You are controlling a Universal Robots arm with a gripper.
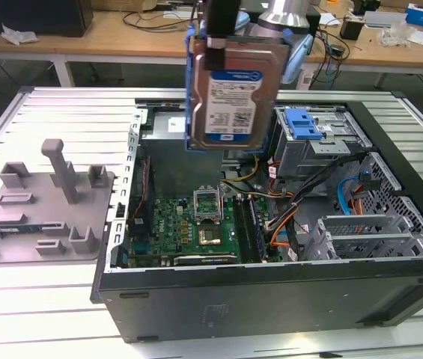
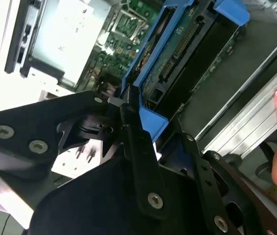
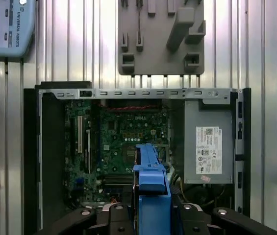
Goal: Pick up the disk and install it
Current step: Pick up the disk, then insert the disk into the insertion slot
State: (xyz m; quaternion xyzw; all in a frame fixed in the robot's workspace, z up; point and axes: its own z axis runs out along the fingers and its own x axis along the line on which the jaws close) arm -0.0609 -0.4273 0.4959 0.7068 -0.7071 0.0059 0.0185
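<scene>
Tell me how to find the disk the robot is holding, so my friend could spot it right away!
Find the big open computer case on the ribbed metal table. Above it, the end effector holds the disk upright in the air. It is silver with a white-and-blue label and a blue frame, much bigger than the small blue latch nearby.

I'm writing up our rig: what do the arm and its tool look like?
The tool is matte black, built of flat angular link plates fastened with silver round-headed screws. In the exterior view the arm's wrist is a rounded silver-grey metal housing.
</scene>
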